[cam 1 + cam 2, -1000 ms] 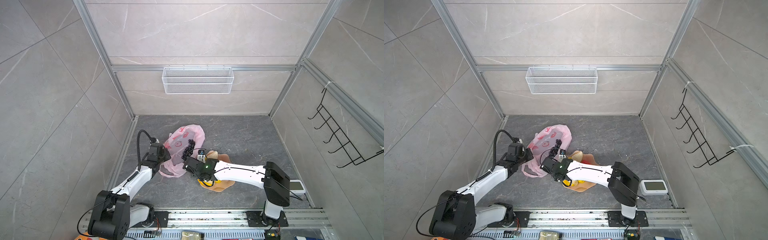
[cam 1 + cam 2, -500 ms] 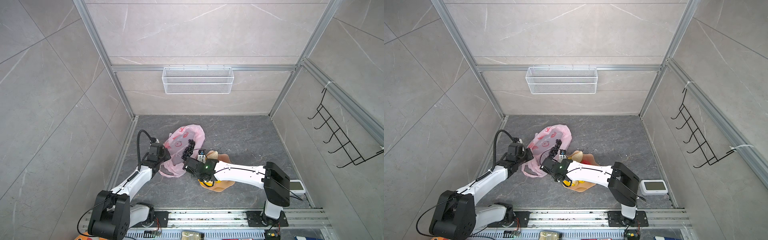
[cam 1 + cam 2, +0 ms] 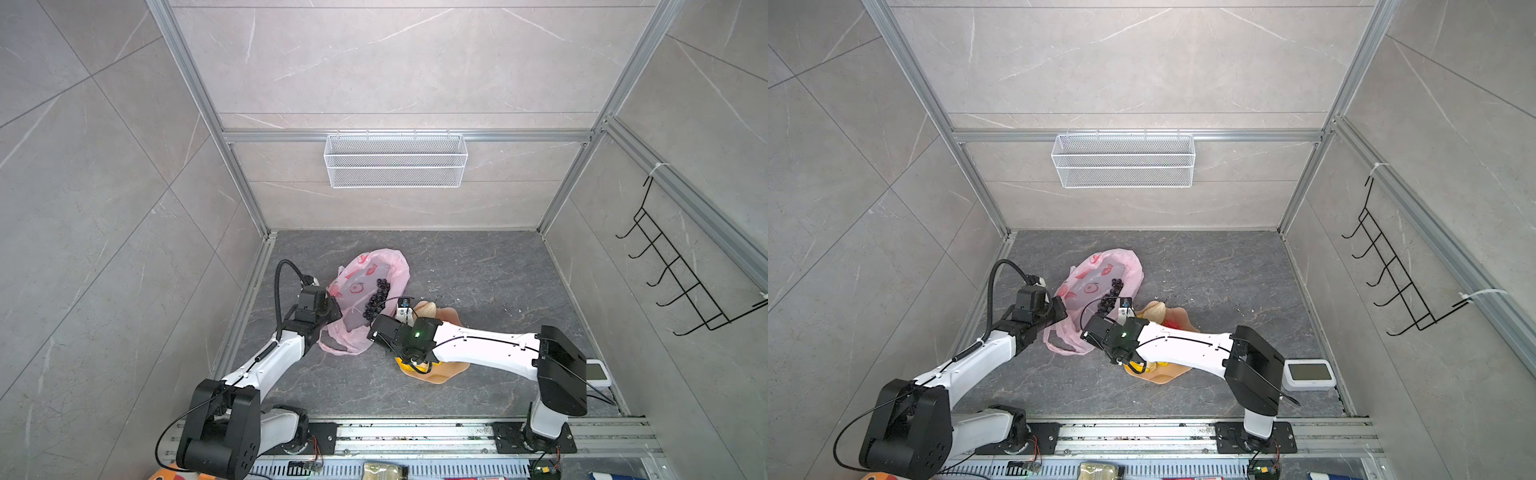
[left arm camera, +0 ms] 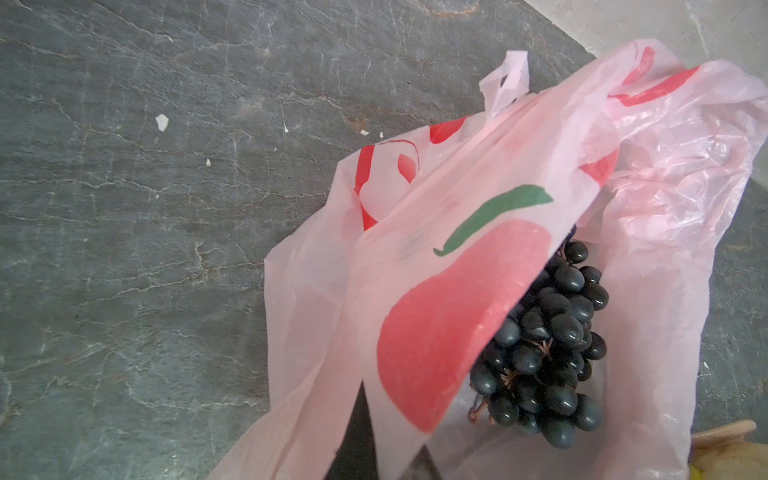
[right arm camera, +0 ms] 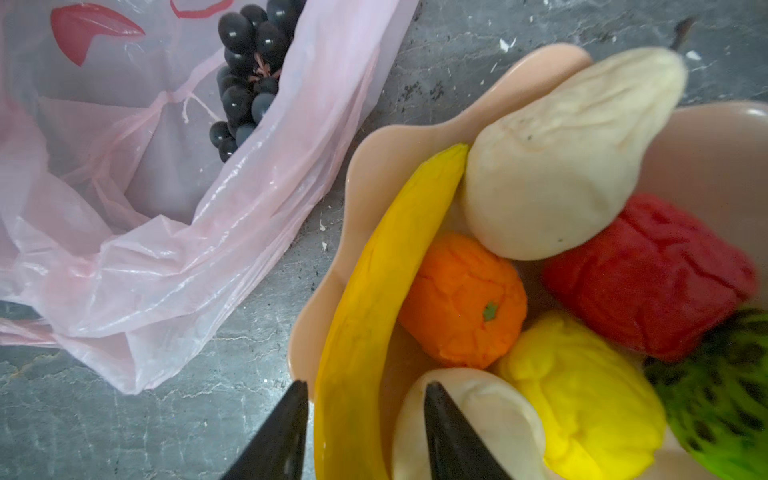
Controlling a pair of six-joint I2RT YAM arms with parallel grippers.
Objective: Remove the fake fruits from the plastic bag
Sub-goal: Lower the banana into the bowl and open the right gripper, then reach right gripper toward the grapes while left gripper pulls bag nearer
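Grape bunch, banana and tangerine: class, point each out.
grape bunch [image 4: 548, 345], left wrist view, middle of cluster.
banana [image 5: 370, 299], right wrist view, middle of its length.
tangerine [image 5: 461, 303], right wrist view, centre of peel.

The work surface [image 3: 478, 270] is a dark grey slab veined like stone, closed in by pale tiled walls at the back and both sides; small white flecks [image 4: 162, 121] are scattered over it. The plastic bag [image 3: 365, 274] lies crumpled left of the middle, with one loop handle [image 3: 337, 350] flat on the slab toward the front. Just to its right, parted from it by a narrow strip of bare slab, sits a peach wavy-edged plate [image 3: 1160, 376]; a small white device [image 3: 1307, 374] with a screen rests well apart, at the right edge near the front.
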